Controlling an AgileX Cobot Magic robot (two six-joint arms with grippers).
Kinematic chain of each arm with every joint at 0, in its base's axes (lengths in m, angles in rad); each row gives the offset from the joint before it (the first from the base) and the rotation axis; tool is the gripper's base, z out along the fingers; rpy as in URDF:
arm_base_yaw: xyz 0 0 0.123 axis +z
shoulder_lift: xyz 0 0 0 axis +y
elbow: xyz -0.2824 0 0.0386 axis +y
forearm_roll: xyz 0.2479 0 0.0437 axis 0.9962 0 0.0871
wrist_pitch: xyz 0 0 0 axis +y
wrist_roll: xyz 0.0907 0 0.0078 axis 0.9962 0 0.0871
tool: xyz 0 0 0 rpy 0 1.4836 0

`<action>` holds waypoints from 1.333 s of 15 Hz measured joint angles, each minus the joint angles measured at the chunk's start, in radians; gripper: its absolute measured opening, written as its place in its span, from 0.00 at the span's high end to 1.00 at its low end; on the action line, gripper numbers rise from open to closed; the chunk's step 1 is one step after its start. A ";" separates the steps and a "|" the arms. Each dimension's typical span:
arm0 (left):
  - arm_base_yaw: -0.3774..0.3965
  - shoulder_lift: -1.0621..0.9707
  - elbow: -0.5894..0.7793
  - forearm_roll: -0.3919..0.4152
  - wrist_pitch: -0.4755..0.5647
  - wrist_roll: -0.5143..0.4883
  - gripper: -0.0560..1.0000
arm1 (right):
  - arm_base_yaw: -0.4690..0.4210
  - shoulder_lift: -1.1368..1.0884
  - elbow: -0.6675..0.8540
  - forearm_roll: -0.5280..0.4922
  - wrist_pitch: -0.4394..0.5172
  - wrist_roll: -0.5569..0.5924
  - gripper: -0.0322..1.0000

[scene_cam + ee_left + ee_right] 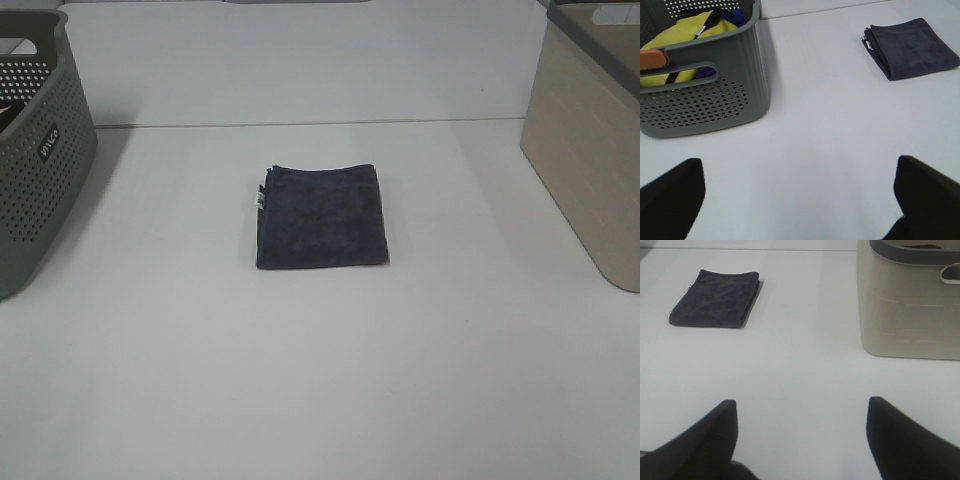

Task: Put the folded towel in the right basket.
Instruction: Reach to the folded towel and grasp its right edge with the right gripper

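A dark grey folded towel (322, 216) lies flat in the middle of the white table. It also shows in the left wrist view (912, 47) and the right wrist view (715, 298). The beige right basket (590, 150) stands at the table's right edge; the right wrist view shows it too (910, 305). Neither arm shows in the exterior high view. My left gripper (797, 200) is open and empty, well short of the towel. My right gripper (800, 440) is open and empty, apart from both towel and basket.
A grey perforated basket (35, 150) stands at the table's left edge. In the left wrist view it (705, 105) holds yellow and blue cloth (695, 35). A seam (310, 123) runs across the table behind the towel.
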 joint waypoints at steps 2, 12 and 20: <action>0.000 0.000 0.000 0.000 0.000 0.000 0.02 | 0.000 0.077 -0.015 0.002 -0.061 0.009 0.30; 0.000 0.000 0.000 0.000 0.000 0.000 0.02 | 0.000 1.097 -0.502 0.124 -0.440 -0.086 0.30; 0.000 0.000 0.000 0.000 0.000 0.000 0.02 | 0.177 1.674 -0.945 0.238 -0.233 -0.206 0.33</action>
